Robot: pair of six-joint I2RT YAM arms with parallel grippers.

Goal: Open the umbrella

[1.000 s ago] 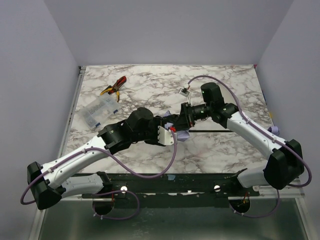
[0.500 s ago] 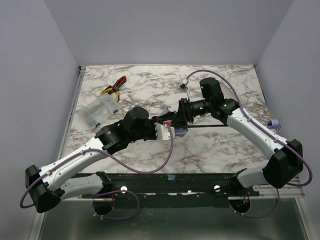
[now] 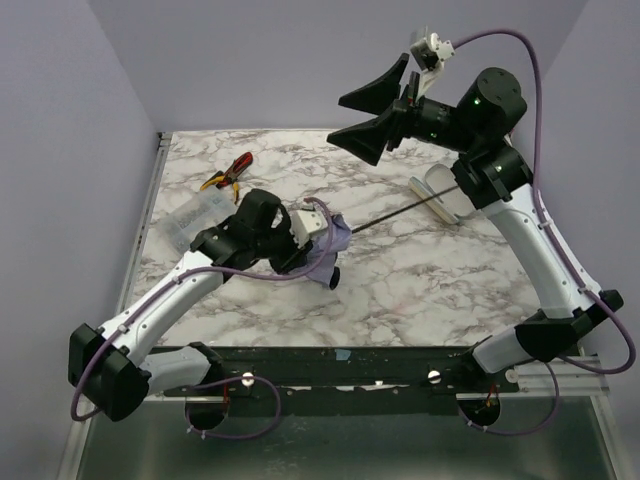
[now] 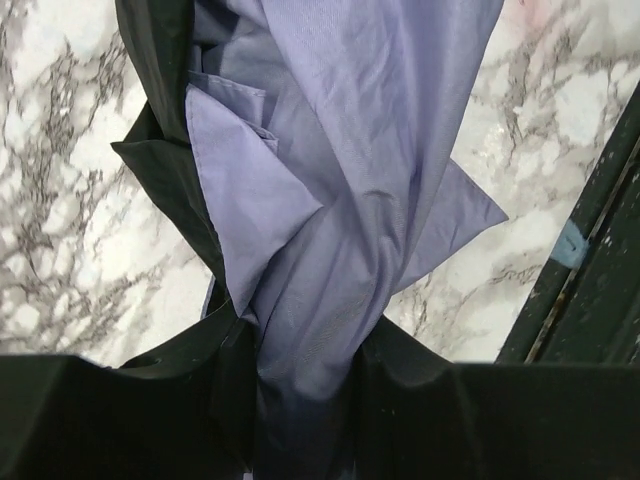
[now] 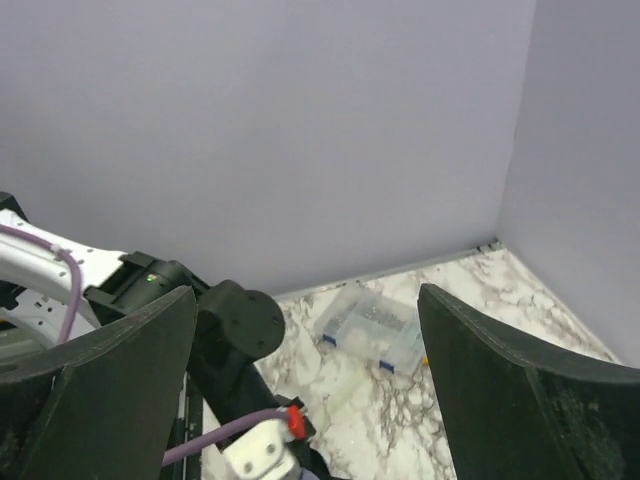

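My left gripper [image 3: 322, 234] is shut on the umbrella's bunched canopy [image 3: 333, 248] at mid-table. In the left wrist view the lavender fabric [image 4: 330, 200], with its black underside [image 4: 165, 150], hangs out from between the black fingers [image 4: 150, 410], which pinch it at the gripper [image 4: 305, 400]. The thin black shaft [image 3: 395, 213] runs up and right from the canopy over the marble. The handle is hidden. My right gripper [image 3: 338, 117] is raised high above the back of the table, open wide and empty [image 5: 305, 400].
A cream sleeve [image 3: 438, 195] lies at the shaft's far end beside the right arm. A clear plastic box [image 3: 195, 222] [image 5: 372, 325] and red-and-yellow pliers [image 3: 228, 175] lie at the back left. Lavender walls close in three sides.
The right gripper opened, left the umbrella and swung up high. The left gripper closed on the canopy and drew it left; the shaft now slants toward the back right.
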